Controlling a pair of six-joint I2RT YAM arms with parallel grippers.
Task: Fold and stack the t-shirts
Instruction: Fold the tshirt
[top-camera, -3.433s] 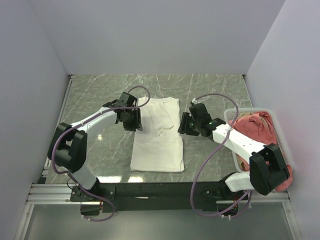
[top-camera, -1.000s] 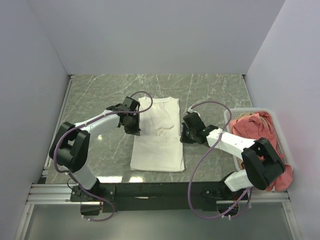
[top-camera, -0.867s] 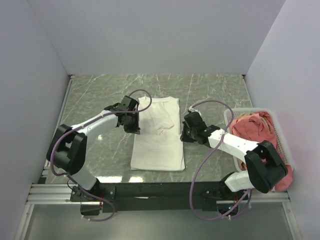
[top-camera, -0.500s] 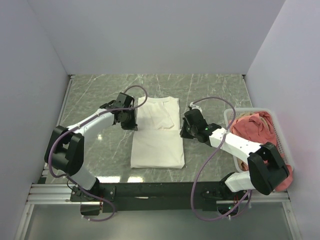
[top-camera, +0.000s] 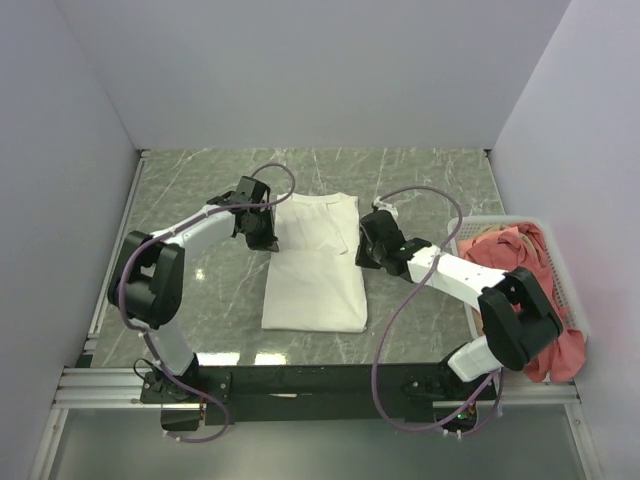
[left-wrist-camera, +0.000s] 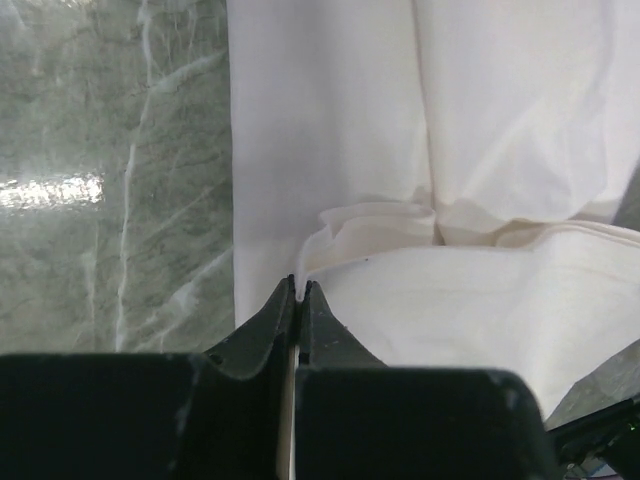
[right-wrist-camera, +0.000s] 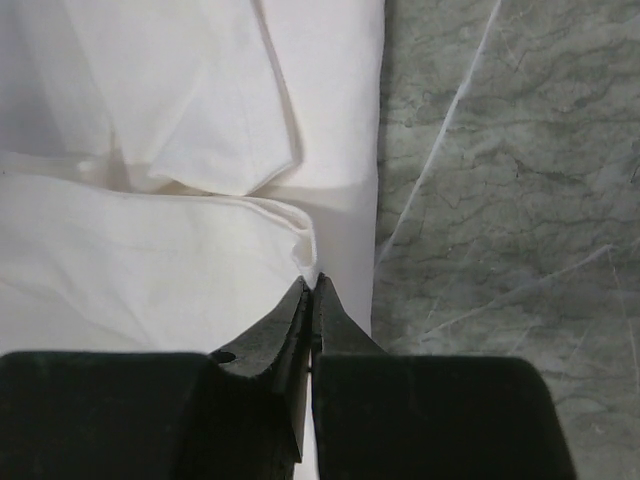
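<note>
We are working on the first garment: a white t-shirt is lying in the middle of the table, narrowed to a long rectangle with its sleeves turned inward. The left gripper is pinching the shirt's left edge about halfway up, and the right gripper is pinching the right edge opposite, both with jaws pressed together on a thin layer of cloth. We are judging this to be the crosswise fold in progress, with the held layer not yet laid flat. Nothing is stacked, and the salmon-pink shirts are sitting bunched in the basket at the right, so most of the task is waiting.

The overhead view is giving us the layout, both arms level across the shirt and the basket well apart from it, but it is hiding the fingertips under the wrists. The wrist views are supplying that: each is showing closed tips nipping a rumpled corner of an upper layer, raised slightly off the cloth below, and the right one is showing a sleeve flap folded inward
</note>
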